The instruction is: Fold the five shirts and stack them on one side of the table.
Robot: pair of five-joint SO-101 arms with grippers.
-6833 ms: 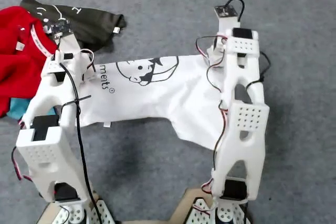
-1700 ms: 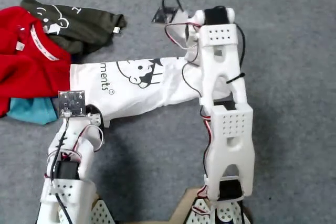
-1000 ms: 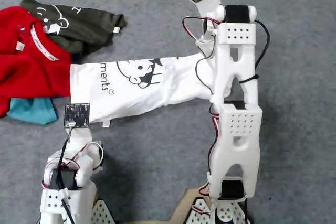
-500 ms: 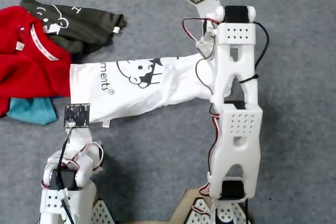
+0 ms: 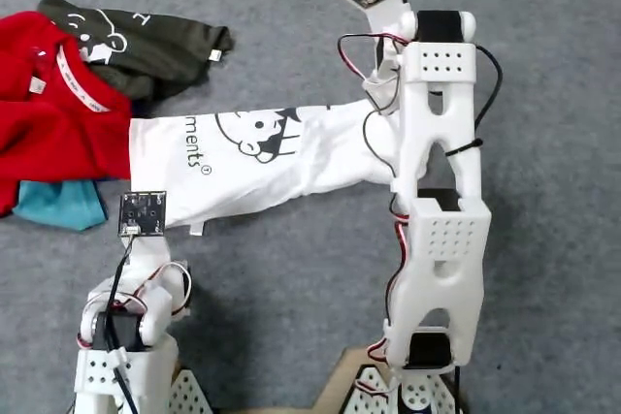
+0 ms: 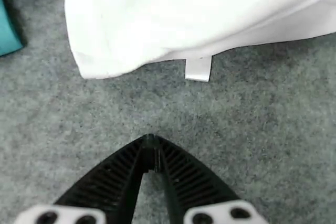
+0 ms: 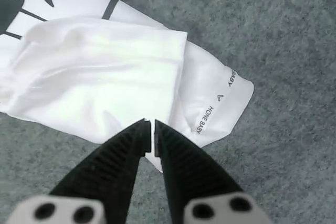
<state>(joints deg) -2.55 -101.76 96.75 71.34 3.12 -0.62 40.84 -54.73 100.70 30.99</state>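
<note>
While the white shirt [image 5: 262,157] lay in a folded band across the middle of the high view, I had the left gripper [image 6: 150,142] pinched together over bare table [image 5: 543,143] below its lower-left hem. My right gripper [image 7: 153,125], tips together on nothing, hung over the shirt's right end. The red shirt [image 5: 49,113], dark shirt [image 5: 146,41] and teal shirt [image 5: 53,203] sat at the left.

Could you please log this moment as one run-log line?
white shirt: folded into strip | left gripper: shut, empty, over table beside shirt | right gripper: shut, empty, over shirt end
</note>
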